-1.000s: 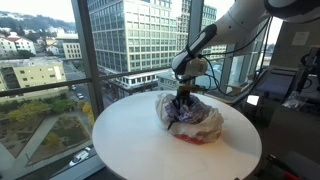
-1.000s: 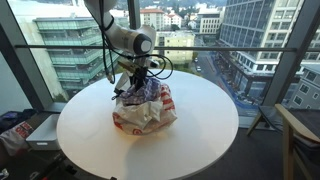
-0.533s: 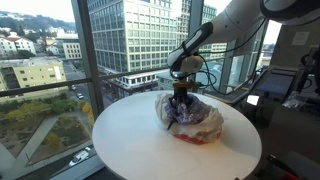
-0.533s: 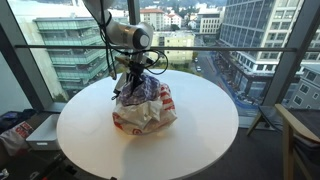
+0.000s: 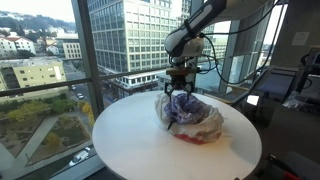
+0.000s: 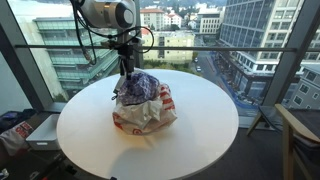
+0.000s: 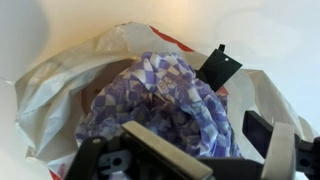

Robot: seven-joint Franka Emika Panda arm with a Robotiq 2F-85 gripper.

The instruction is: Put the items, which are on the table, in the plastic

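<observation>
Gaping upward, the plastic [image 7: 40, 100] holds the bunched cloth [image 7: 160, 100]

In an exterior view the plastic bag [image 5: 205, 128] is sitting on the table [image 5: 120, 150], just off its middle toward 1 o'clock. The cloth [image 5: 183, 108] is lying inside the bag and bulging out at its 11 o'clock. The gripper [image 5: 179, 90] is hanging just above the cloth, at its 12 o'clock.
</observation>
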